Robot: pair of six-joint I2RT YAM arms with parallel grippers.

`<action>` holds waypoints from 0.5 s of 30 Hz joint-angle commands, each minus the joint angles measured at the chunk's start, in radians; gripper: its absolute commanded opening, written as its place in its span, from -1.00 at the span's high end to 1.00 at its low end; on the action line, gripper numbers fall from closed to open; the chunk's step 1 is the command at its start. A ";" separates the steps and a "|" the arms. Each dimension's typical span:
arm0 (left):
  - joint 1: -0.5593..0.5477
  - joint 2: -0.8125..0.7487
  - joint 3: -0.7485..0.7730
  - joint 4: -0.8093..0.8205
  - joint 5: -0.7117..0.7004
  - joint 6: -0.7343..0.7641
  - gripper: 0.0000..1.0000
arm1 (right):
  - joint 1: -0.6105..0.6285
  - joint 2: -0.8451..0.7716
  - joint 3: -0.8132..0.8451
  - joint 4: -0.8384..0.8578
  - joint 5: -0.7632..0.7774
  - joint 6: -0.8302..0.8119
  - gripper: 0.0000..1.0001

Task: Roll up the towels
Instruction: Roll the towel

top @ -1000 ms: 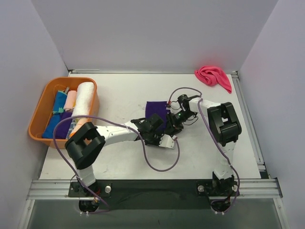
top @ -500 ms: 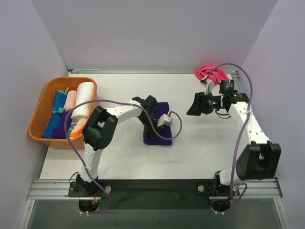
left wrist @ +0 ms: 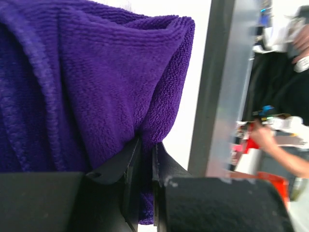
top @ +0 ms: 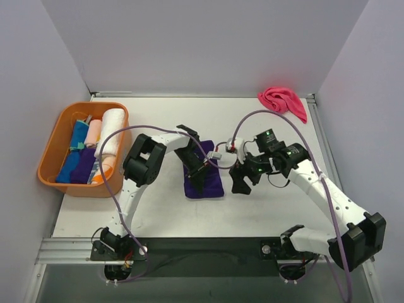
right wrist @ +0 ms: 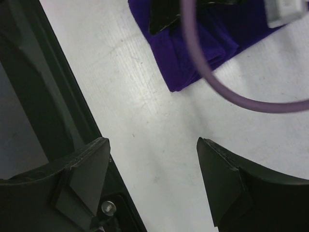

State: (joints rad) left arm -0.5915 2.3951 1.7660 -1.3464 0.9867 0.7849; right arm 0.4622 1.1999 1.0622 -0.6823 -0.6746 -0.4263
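**Soft light, blurred wrist views**

From above, the table (top: 158, 211) is evenly bright, with faint shadows beside the purple towel (top: 211, 187). The left wrist view shows its weave sharp and everything right of it blurred. In the right wrist view, the cable (right wrist: 189, 43) over it is smeared.

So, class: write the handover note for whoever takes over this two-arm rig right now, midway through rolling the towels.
The left gripper is shut on a fold of the dark purple towel, mid-table.
The right gripper is open and empty, above bare table just right of that towel.
The hot pink towel lies crumpled at the far right corner.
Done: the white towel and the pale pink towel lie rolled in the orange basket at left, with a blue towel beside them.
Left: the purple one is folded, not yet a roll; then the hot pink one.
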 commanded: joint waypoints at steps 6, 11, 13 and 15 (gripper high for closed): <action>0.035 0.127 0.061 -0.128 -0.086 0.080 0.99 | 0.335 0.147 0.045 0.106 0.300 -0.011 -0.36; 0.039 0.144 0.070 -0.142 -0.086 0.099 0.93 | 0.403 0.285 0.004 0.318 0.354 -0.025 -0.28; 0.039 0.145 0.070 -0.142 -0.086 0.102 0.91 | 0.409 0.305 -0.016 0.384 0.362 -0.046 -0.27; 0.041 0.148 0.070 -0.142 -0.080 0.106 0.91 | 0.414 0.345 -0.025 0.444 0.372 -0.068 -0.28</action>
State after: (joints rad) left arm -0.5617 2.4821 1.8374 -1.4612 1.0462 0.8040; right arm 0.8677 1.5215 1.0512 -0.3744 -0.3557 -0.4568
